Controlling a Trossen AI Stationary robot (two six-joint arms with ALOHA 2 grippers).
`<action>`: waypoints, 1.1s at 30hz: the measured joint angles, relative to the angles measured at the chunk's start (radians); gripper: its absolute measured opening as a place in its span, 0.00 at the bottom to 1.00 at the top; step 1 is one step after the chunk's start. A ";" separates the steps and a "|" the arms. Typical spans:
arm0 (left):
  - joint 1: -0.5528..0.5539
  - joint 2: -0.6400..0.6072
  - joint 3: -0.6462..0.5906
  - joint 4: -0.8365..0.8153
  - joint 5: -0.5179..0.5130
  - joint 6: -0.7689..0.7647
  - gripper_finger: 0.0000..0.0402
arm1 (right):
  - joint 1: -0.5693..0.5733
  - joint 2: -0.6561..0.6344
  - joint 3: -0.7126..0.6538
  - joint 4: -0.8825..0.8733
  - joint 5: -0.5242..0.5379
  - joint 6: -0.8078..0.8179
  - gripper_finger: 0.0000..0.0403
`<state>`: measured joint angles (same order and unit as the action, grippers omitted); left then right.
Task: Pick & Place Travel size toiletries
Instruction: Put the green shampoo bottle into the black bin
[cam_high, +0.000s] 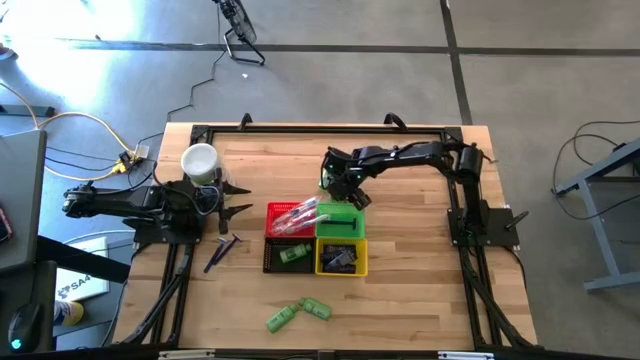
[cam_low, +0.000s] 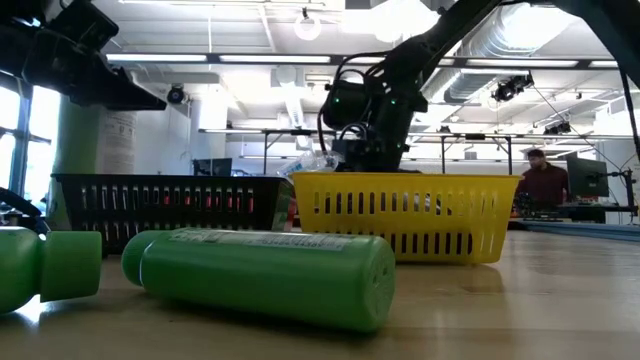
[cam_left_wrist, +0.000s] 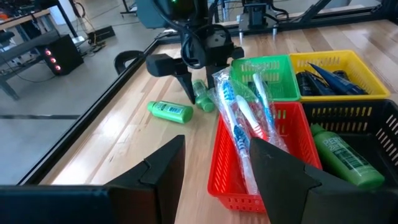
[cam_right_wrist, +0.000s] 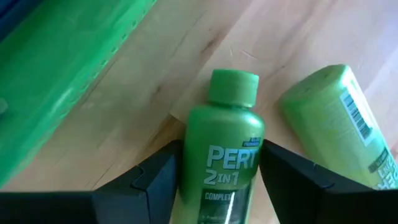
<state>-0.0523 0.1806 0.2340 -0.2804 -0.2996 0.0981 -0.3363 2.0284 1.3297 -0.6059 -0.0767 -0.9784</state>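
Observation:
My right gripper (cam_high: 336, 187) reaches down behind the green basket (cam_high: 341, 221) and is part open around a bright green mini bottle (cam_right_wrist: 227, 149). A second green bottle (cam_right_wrist: 339, 124) lies on its side on the table beside it. Two more green bottles (cam_high: 298, 313) lie near the table's front edge. Toothbrushes in clear wrap (cam_left_wrist: 242, 118) lie in the red basket (cam_high: 288, 218), a green bottle (cam_left_wrist: 339, 155) in the black basket, and dark tubes (cam_left_wrist: 326, 81) in the yellow basket. My left gripper (cam_high: 238, 201) waits open and empty, left of the red basket. My right gripper has the body of the green bottle, below the shoulder, between its two open fingers. The fingers come from above, pointing down and slanting, and lie across the bottle. The cap (cam_right_wrist: 234, 87) points away from the wrist. Whether the bottle is clear of the table I cannot tell.
A white cup (cam_high: 200, 160) stands at the far left behind my left arm. Two dark razors (cam_high: 222, 250) lie on the table left of the black basket (cam_high: 290, 256). The four baskets sit together mid-table. Bare wood shows to the right of them.

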 joint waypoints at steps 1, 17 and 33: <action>0.000 0.000 0.000 -0.003 0.000 0.000 0.44 | 0.000 -0.005 0.000 -0.002 0.000 0.014 0.48; 0.000 0.000 0.000 -0.008 0.000 -0.057 0.44 | -0.004 -0.019 -0.004 -0.068 0.015 0.315 0.44; 0.000 0.000 0.000 -0.007 0.001 -0.177 0.44 | -0.005 -0.019 -0.004 -0.049 -0.028 0.509 0.42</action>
<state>-0.0525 0.1806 0.2340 -0.2878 -0.2985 -0.0787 -0.3412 2.0094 1.3258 -0.6550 -0.1042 -0.4689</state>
